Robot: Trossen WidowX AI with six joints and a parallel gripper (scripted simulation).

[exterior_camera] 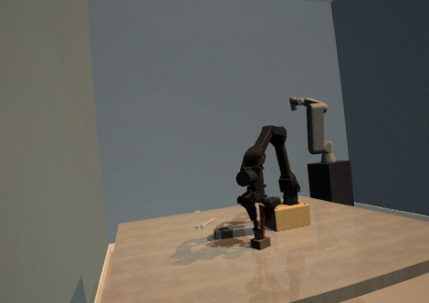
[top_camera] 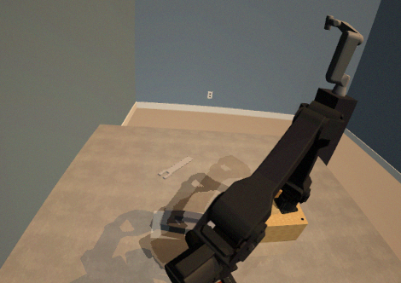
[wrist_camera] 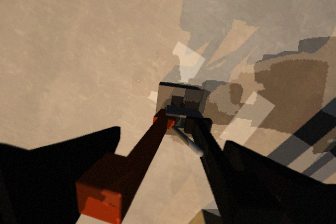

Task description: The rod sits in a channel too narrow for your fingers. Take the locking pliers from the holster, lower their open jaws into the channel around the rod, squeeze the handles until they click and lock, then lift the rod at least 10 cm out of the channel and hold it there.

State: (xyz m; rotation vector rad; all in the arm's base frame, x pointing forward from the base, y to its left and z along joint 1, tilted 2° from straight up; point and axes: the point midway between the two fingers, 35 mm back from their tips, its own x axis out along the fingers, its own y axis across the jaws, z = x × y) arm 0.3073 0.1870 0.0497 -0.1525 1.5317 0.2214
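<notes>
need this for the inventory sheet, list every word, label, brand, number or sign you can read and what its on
None: no readable text in any view.
Pliers: no lettering visible.
Arm: no brand visible.
Wooden block: no label visible.
Wall outlet: two dark marks, too small to make out.

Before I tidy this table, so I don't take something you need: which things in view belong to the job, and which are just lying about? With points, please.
Needed:
- pliers (exterior_camera: 263, 224) (wrist_camera: 145, 145), between the gripper's (exterior_camera: 259, 224) (wrist_camera: 172, 150) open fingers
- pliers' holster (exterior_camera: 260, 243) (wrist_camera: 179, 95)
- channel block (top_camera: 160, 223) (exterior_camera: 223, 233)

Apparently just lying about:
- pale flat wrench-like piece (top_camera: 177, 167) (exterior_camera: 206, 224)
</notes>
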